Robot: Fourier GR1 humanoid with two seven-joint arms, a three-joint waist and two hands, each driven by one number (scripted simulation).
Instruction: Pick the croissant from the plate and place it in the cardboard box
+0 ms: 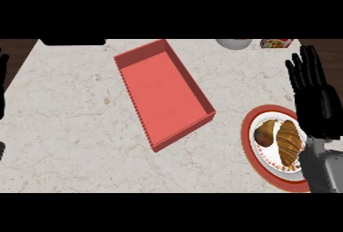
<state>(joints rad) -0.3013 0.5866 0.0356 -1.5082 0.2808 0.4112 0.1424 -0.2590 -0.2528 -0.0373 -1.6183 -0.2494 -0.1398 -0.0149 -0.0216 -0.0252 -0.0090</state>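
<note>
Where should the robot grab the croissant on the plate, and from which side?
Probably across the croissant's middle, coming from above. It lies flat and long on the plate, running up and down the view, so fingers could close over its narrow width. The open right hand is nearest. Another brown item crowds its left side.

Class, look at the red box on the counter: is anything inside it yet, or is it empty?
Empty. The box shows only its bare red floor; the croissant lies on the plate.

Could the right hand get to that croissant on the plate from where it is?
Probably yes: the open right hand hovers just beside the croissant, nothing lying between them or over it.
</note>
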